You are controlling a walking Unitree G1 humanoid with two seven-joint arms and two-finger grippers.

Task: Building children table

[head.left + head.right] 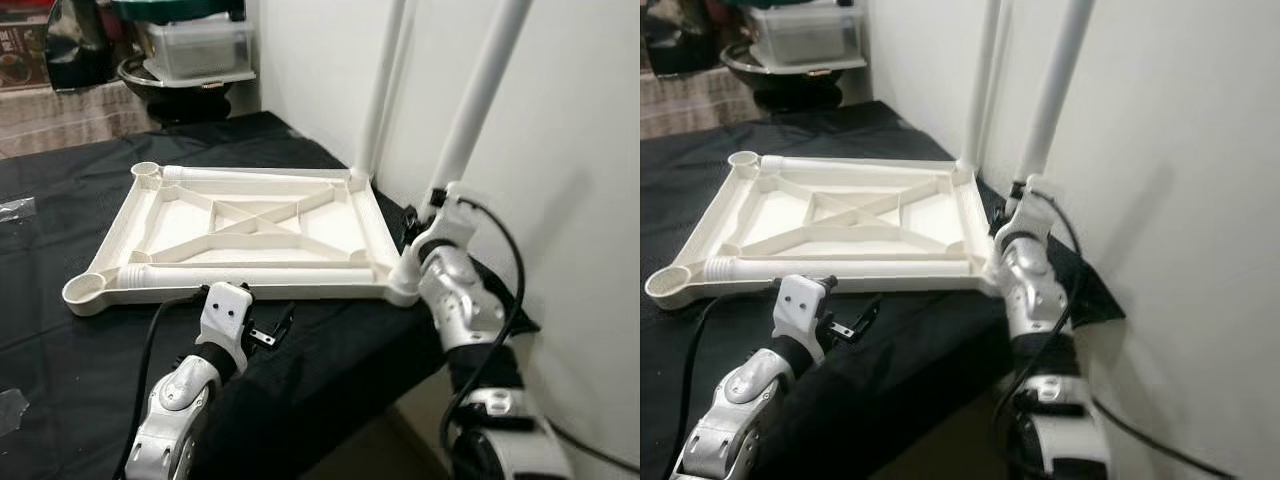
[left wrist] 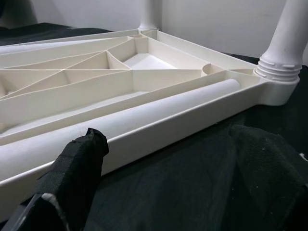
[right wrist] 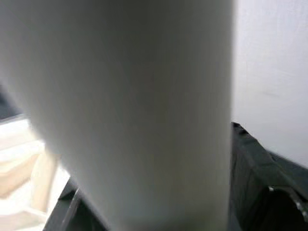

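Observation:
A white plastic table top lies upside down on a black cloth. Two white legs stand upright in its right corners: the far leg and the near leg. Two more white tubes lie inside the frame, one along the near edge. The left corner sockets are hollow. My right gripper sits at the near leg's base, and in the right wrist view the leg runs close between its fingers. Just in front of the near edge, my left gripper stands open above the cloth, holding nothing.
A white wall rises right behind the legs. The black cloth drops off at the near right edge by my right arm. A clear plastic box stands on a dark round stand at the back. Crumpled plastic wrap lies far left.

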